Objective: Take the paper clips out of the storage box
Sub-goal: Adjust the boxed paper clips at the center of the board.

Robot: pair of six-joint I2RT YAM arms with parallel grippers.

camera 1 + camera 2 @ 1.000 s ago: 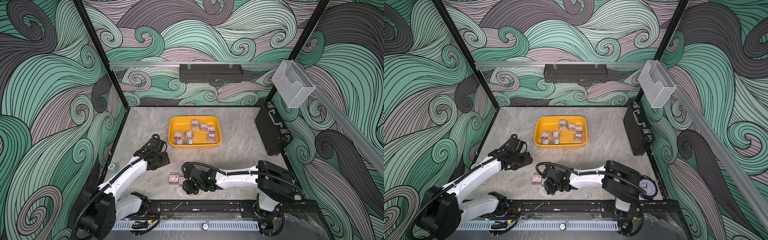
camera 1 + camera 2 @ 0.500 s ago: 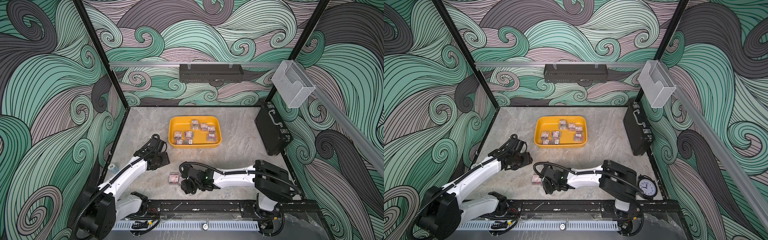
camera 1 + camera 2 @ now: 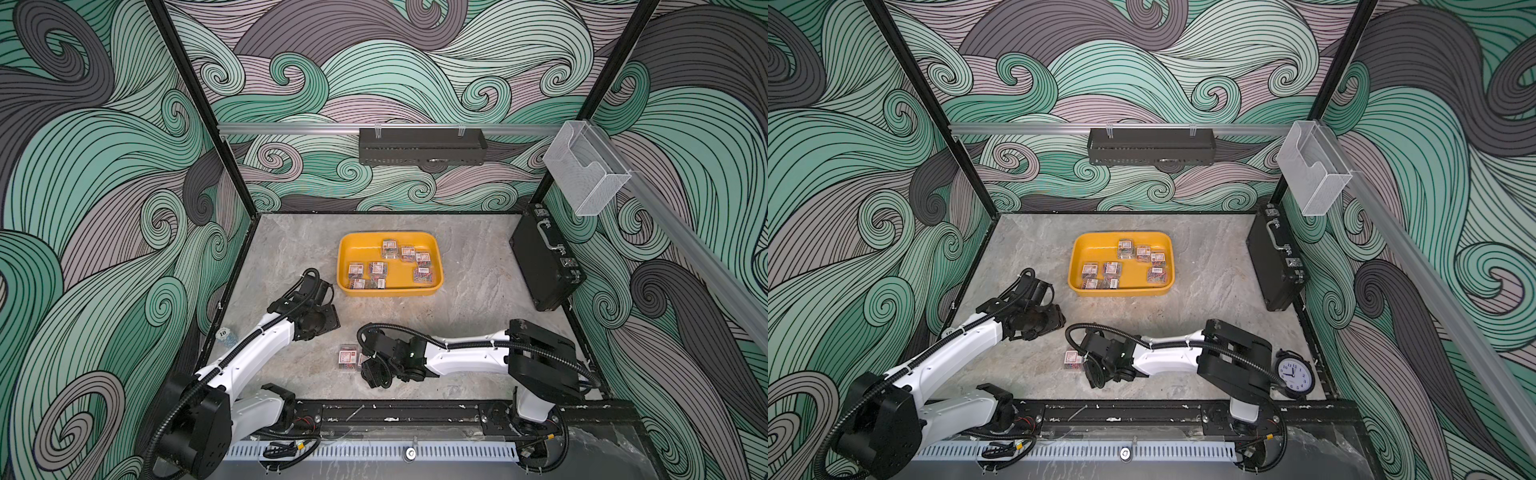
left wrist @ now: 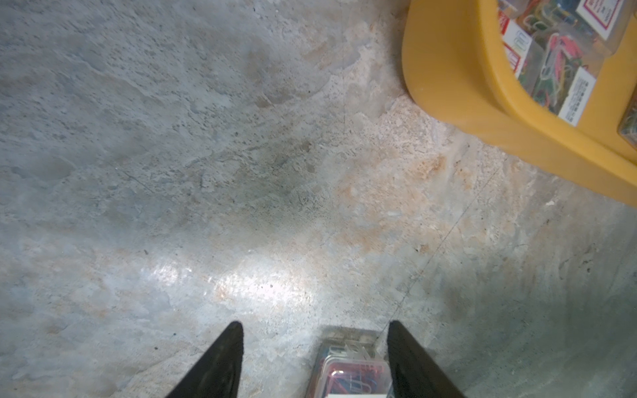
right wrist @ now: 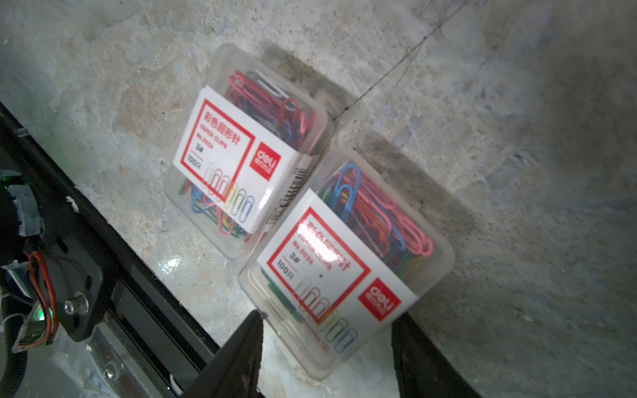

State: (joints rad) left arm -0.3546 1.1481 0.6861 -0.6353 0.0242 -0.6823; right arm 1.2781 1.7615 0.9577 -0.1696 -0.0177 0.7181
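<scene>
The yellow storage box [image 3: 360,248] sits mid-table in both top views and holds several boxes of paper clips [image 3: 377,269]. Two more boxes of paper clips [image 5: 248,155] [image 5: 344,262] lie side by side on the table near the front. My right gripper [image 5: 327,330] straddles the nearer one loosely, open, with the box flat on the table; it hangs low by them [image 3: 370,370]. My left gripper [image 4: 315,344] is open just left of the storage box [image 4: 448,69]. One of the two boxes near the front lies on the table below its fingers.
A black briefcase [image 3: 544,262] leans on the right wall, with a clear bin [image 3: 582,166] mounted above it. A black rack [image 3: 422,145] hangs on the back wall. A clock [image 3: 1292,372] stands at the front right. A black rail [image 3: 395,411] borders the front edge.
My right gripper has barely moved, and its jaws have eased apart. The left arm has not moved.
</scene>
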